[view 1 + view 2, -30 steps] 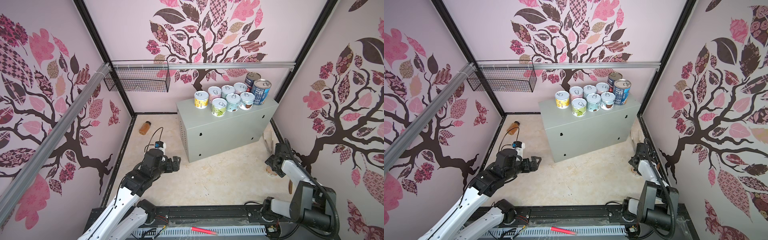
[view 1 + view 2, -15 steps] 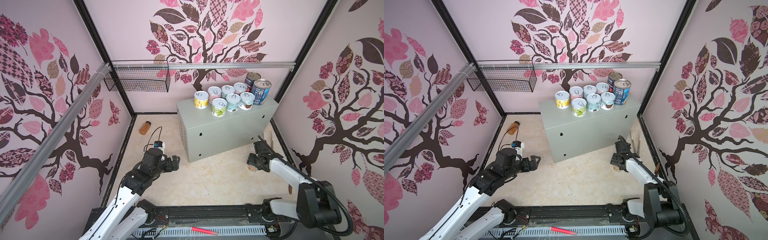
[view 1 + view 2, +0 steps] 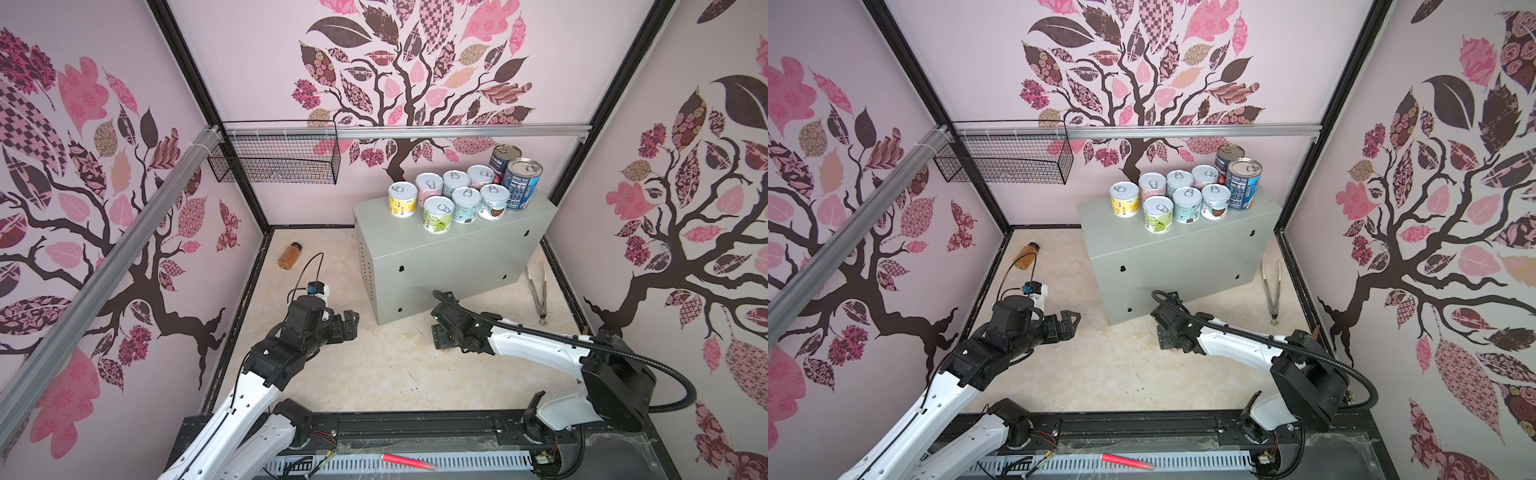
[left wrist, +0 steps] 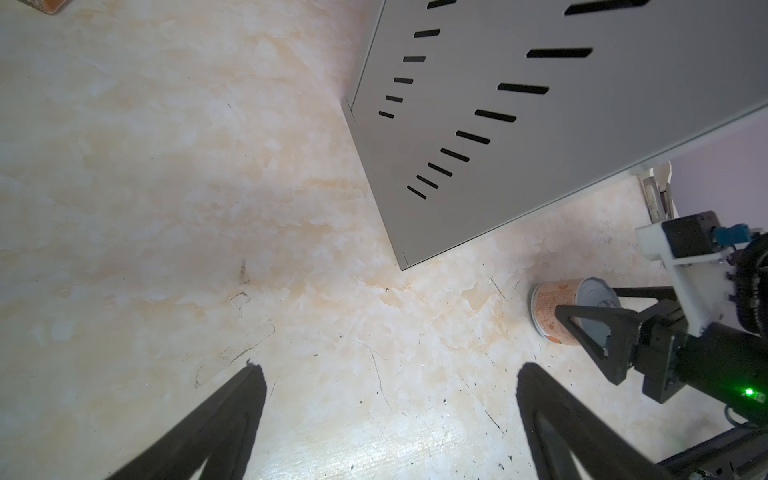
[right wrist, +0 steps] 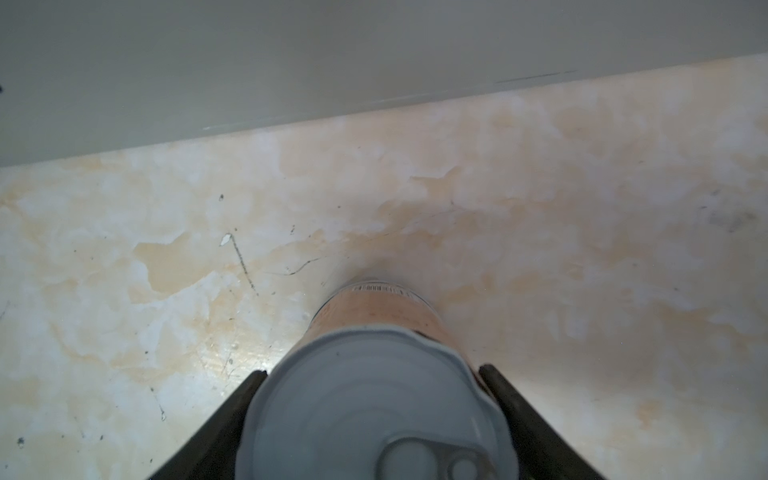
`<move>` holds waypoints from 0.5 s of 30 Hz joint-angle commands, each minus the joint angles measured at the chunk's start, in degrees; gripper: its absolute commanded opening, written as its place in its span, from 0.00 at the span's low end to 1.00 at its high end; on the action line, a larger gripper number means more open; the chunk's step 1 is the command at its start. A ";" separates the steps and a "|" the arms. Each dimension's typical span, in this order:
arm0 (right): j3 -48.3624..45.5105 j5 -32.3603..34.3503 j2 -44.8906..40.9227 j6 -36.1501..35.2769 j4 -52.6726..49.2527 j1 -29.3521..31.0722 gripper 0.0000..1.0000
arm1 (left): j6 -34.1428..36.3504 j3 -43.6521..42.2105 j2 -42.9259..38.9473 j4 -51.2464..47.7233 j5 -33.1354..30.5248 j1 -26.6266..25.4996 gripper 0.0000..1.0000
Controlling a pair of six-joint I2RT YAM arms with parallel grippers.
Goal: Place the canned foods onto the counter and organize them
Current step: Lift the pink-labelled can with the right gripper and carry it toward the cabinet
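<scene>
The right gripper (image 5: pixel 372 374) clamps a peach-labelled can (image 4: pixel 550 309) low before the counter (image 3: pixel 457 257); the left gripper (image 4: pixel 390 370) hangs wide open; 9 cans (image 3: pixel 466 203) stand on top.

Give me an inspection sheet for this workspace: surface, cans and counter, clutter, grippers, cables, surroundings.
Surface: marbled floor, scuffed, dark specks.
Job's things: nine cans upright on the counter; peach can off it, in the right gripper.
Clutter: amber bottle lying down; tongs beside the counter; red pen at the front.
Grippers: left gripper open, empty; right fingers closed on the peach can.
Cables: thin loop at the left wrist; black hose on the right arm.
Surroundings: tree-print walls; wire basket.
</scene>
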 commanded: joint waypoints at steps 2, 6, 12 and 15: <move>0.11 -0.44 1.98 0.10 4.16 1.67 0.62 | 0.56 -1.65 -1.24 1.21 -1.47 0.20 0.98; -0.58 -2.04 2.82 -0.23 5.63 3.01 0.68 | 0.65 -1.58 -0.94 1.12 -1.79 0.18 0.98; -0.89 -3.21 2.86 -1.13 7.15 3.09 0.94 | 0.87 -1.62 -0.73 1.18 -1.91 0.33 0.98; -1.18 -2.16 0.77 -2.06 8.63 3.69 1.00 | 0.61 -1.58 -0.66 1.28 -1.96 0.29 0.98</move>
